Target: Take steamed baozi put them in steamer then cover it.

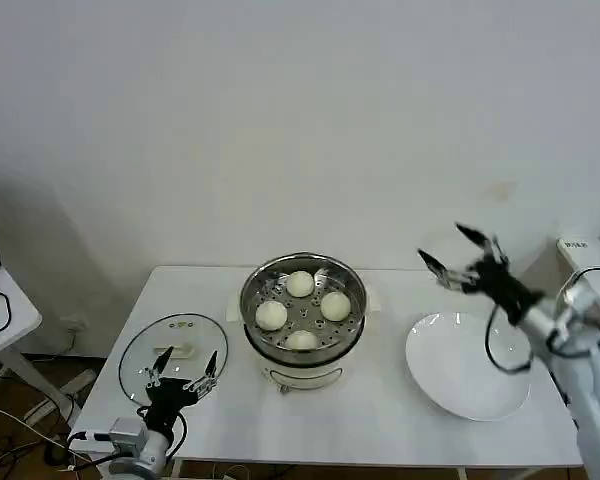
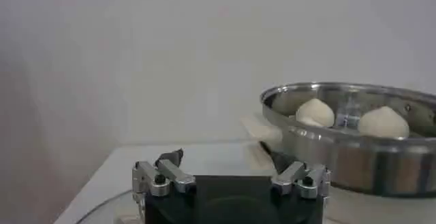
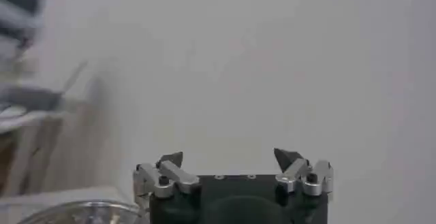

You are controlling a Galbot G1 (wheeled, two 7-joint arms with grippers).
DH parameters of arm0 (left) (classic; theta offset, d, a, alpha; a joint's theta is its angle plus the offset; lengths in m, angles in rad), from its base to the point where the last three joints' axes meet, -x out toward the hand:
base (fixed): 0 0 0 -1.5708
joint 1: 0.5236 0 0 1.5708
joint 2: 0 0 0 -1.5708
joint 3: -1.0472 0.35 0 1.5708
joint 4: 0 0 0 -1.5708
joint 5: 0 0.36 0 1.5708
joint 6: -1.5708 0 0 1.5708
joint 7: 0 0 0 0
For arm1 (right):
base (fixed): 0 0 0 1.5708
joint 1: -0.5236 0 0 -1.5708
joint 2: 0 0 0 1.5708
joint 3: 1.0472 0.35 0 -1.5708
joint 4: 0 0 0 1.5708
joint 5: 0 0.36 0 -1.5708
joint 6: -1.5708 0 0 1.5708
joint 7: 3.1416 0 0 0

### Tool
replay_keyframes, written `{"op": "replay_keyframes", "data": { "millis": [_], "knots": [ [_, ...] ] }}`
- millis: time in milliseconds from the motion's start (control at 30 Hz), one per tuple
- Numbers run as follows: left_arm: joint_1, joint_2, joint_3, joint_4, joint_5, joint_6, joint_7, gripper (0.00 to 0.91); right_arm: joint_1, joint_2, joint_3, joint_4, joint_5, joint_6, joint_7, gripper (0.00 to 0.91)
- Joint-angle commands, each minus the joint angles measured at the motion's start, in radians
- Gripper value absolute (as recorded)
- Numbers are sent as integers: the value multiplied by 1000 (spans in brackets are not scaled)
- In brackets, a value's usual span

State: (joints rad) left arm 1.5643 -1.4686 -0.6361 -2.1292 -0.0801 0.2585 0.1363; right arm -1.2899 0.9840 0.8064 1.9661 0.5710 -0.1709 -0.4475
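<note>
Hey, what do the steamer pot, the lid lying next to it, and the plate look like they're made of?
Steamer: shiny steel by the look, with mirror-like walls and a perforated metal tray under the four baozi. Lid: clear glass, since the table shows through it, with a thin metallic rim. Plate: glossy white, probably ceramic, though plastic cannot be ruled out.

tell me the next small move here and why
Probably lower the left gripper, open above the near edge of the lid, onto the lid's handle and close on it. All four buns already sit in the steamer, the plate is bare, and the pot is uncovered. The right gripper is open, raised above the plate.
</note>
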Motion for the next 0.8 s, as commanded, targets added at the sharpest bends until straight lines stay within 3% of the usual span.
{"op": "replay_keyframes", "data": {
  "millis": [33,67,167,367,500,667,800],
  "knots": [
    [-1,1,-3,4,5,-1,-4,907,-392,277,163,-17,-106,182,56,907],
    [-2,1,-4,5,9,-1,-8,907,-398,284,127,-33,-107,212,83,907],
    [-2,1,-5,9,25,-3,-10,907,-405,295,75,-60,-143,255,90,907],
    [-8,12,-2,41,204,-52,-19,907,-397,307,26,-83,-159,284,114,907],
    [-5,55,3,93,465,-131,-56,907,-362,263,-2,-95,-143,281,158,907],
    [-22,101,12,216,994,-228,-180,907,-317,258,-28,-97,-178,259,182,907],
    [-38,164,26,287,1126,-220,-180,907,-274,255,-59,-87,-221,240,197,907]
  ]
}}
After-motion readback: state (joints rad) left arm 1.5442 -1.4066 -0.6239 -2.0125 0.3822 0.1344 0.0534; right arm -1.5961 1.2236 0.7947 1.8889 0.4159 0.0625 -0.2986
